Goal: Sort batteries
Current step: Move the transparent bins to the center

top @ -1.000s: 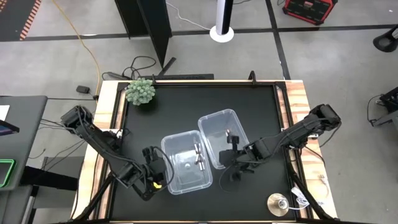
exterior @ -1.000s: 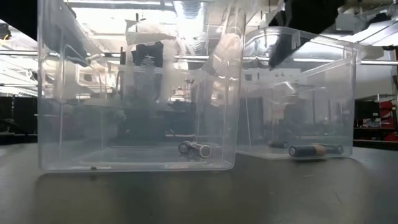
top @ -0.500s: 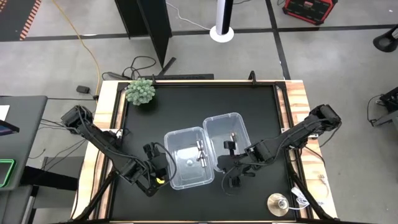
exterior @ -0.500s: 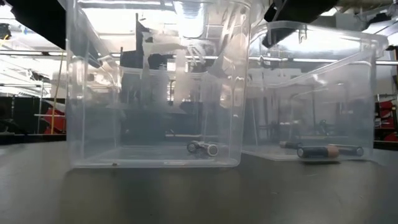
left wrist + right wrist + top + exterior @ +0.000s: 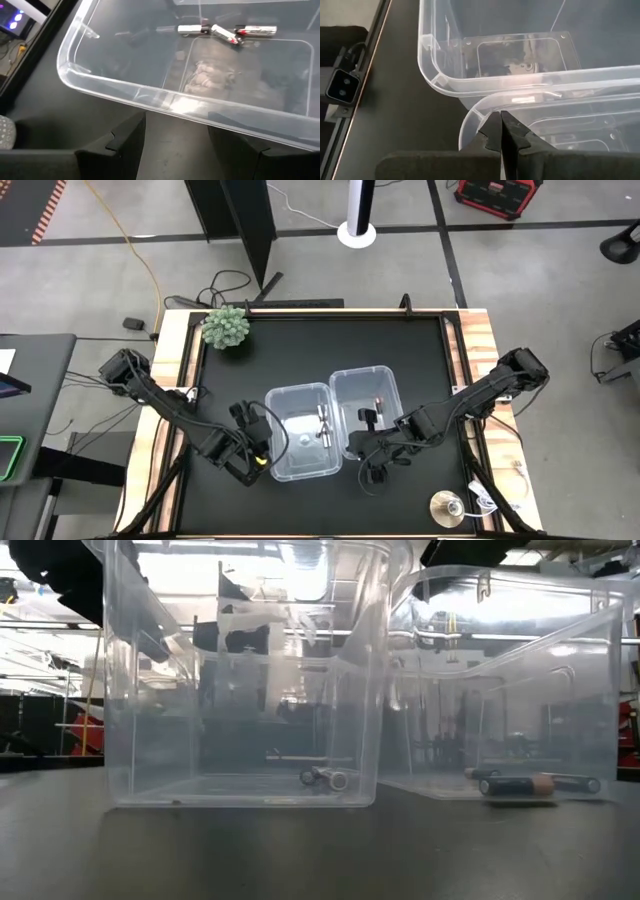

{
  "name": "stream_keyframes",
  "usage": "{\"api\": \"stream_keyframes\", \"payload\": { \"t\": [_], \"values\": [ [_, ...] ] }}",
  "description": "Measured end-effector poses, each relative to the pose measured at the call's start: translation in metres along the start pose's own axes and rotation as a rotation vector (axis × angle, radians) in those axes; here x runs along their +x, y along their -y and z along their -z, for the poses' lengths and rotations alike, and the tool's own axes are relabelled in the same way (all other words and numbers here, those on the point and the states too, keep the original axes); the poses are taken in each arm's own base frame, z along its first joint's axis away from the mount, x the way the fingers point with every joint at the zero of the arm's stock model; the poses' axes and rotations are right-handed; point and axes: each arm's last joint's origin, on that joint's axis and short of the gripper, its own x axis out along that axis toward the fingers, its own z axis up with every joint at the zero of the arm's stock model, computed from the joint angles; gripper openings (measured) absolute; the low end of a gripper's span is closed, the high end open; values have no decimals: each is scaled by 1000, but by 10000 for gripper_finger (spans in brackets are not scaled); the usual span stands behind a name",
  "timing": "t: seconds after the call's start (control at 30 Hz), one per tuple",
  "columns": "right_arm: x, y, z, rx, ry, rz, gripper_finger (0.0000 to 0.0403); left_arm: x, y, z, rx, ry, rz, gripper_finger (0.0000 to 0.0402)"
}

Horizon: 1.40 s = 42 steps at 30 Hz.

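Two clear bins stand side by side on the black table: the left bin [image 5: 300, 435] and the right bin [image 5: 366, 410]. Whitish-silver batteries [image 5: 225, 32] lie on the left bin's floor, also in the low view [image 5: 322, 778]. A dark battery with an orange end [image 5: 535, 783] lies in the right bin. My left gripper [image 5: 262, 442] is open at the left bin's left wall [image 5: 176, 125]. My right gripper [image 5: 360, 445] is shut at the right bin's near left corner [image 5: 501, 117]. My left gripper comes slanting down from the table's left, and its open fingers [image 5: 130, 142] stand against the left bin's outer wall just under the rim [image 5: 165, 102]. The rim hides the exact place of contact. My right gripper points toward the table's left. Its shut fingertips [image 5: 506, 125] lie against the rim at the right bin's near left corner [image 5: 477, 117]. The bin rests on the table.
A small green plant [image 5: 226, 327] sits at the far left corner. A round silver disc [image 5: 447, 507] lies near the right near corner. A small camera [image 5: 340, 85] sits at the table's near edge. Bare black surface lies far of the bins and along the near edge.
My left gripper has moved a little toward the table's far edge, and the left bin has slid right and a little toward the far edge. The right bin has turned from tilted to nearly square and now stands wall to wall with the left one. The batteries have stayed inside.
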Motion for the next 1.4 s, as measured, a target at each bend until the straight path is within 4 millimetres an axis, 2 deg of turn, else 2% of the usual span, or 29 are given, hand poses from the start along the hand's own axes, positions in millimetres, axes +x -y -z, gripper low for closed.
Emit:
{"api": "stream_keyframes", "payload": {
  "t": [0.57, 0.7, 0.87, 1.0, 1.2, 1.4],
  "values": [
    [-1, 1, 0, 34, 4, 13, 14, 16, -16, -13, 29, -27, -59, 208],
    [-1, 3, 0, 8, 17, 76, 14, 8, -18, -13, 51, 1, -49, 208],
    [-6, 7, -5, -36, 51, 162, 14, -17, -26, -13, 31, 83, -11, 208],
    [-10, 7, -10, -47, 55, 161, 14, -31, -29, -12, -4, 139, 12, 208],
    [-11, 2, -8, -47, 38, 102, 14, -36, -24, -7, -29, 152, 36, 208],
    [-15, -11, -4, -78, 43, 67, 14, -33, -25, 0, -35, 137, 25, 208]
  ]
}}
